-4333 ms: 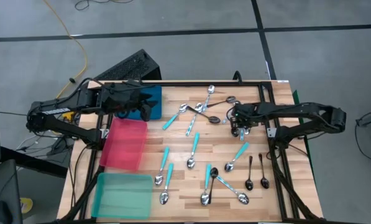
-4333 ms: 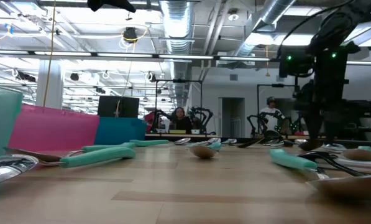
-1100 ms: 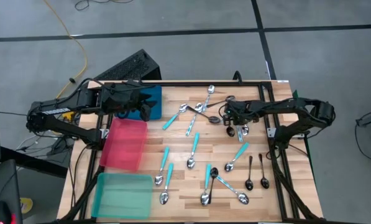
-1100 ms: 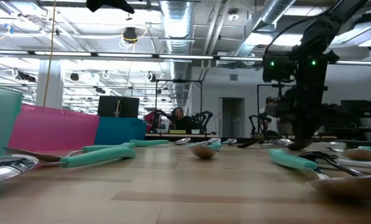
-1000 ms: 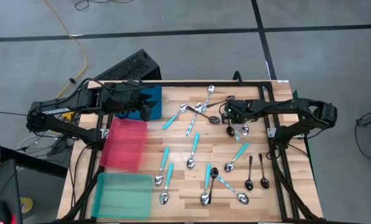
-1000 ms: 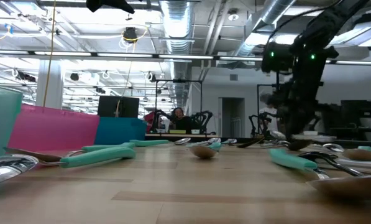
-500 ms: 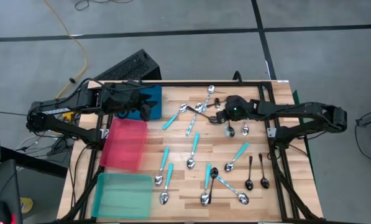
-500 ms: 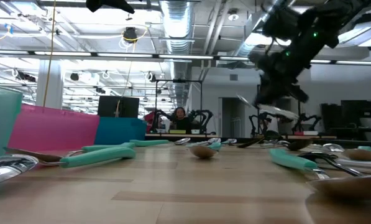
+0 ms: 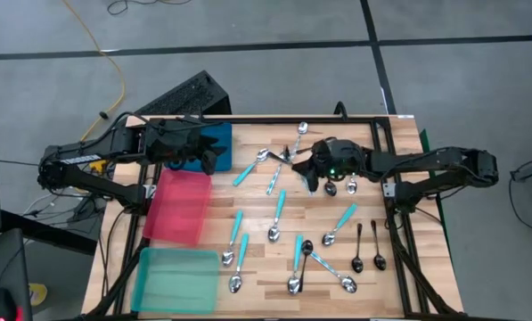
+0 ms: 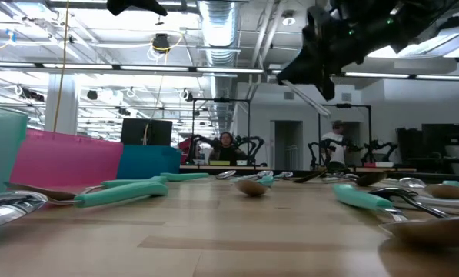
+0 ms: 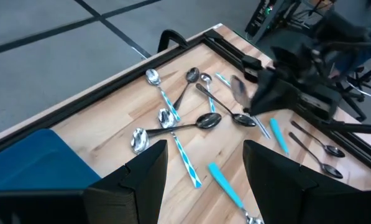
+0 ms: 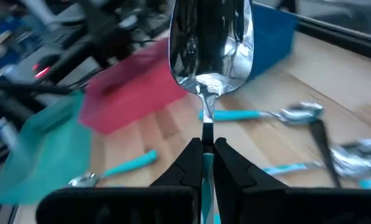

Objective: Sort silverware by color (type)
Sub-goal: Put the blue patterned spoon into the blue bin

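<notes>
Spoons (image 9: 274,217) are mostly lying unsorted on the counter (image 9: 257,267); trays (image 9: 178,206) are looking empty; right jaws (image 12: 204,149) are gripping one silver spoon (image 12: 211,46); left jaws (image 11: 204,171) are waiting, parted.

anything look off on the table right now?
Only the tangle near the table's far edge: several silver and black spoons lie crossed over each other, so they'd be awkward to pick singly. The right gripper holds a shiny silver spoon by its handle, clear of the table. Trays look undisturbed.
</notes>
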Robot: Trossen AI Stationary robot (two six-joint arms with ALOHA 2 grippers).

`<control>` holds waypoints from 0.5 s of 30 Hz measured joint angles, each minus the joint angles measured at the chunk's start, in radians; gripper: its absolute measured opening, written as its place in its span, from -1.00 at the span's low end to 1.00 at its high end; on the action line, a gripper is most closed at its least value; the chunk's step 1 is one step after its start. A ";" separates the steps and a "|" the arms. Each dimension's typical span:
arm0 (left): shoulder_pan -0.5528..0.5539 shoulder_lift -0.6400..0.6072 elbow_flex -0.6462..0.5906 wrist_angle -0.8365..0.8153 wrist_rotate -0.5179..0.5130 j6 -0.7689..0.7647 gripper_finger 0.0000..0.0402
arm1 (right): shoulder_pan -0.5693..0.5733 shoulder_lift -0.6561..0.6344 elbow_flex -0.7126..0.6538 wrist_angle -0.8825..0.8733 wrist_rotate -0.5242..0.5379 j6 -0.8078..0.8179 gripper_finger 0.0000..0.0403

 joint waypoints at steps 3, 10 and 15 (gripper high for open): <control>0.000 0.000 0.000 0.000 0.000 0.000 -0.03 | 0.010 0.000 0.000 0.034 -0.009 -0.048 -0.80; 0.000 0.000 0.000 0.001 0.000 -0.009 -0.03 | 0.010 0.050 0.014 0.107 -0.027 -0.063 -0.80; 0.000 0.000 0.000 0.002 0.000 -0.012 -0.03 | 0.014 0.184 0.119 0.109 -0.028 -0.081 -0.80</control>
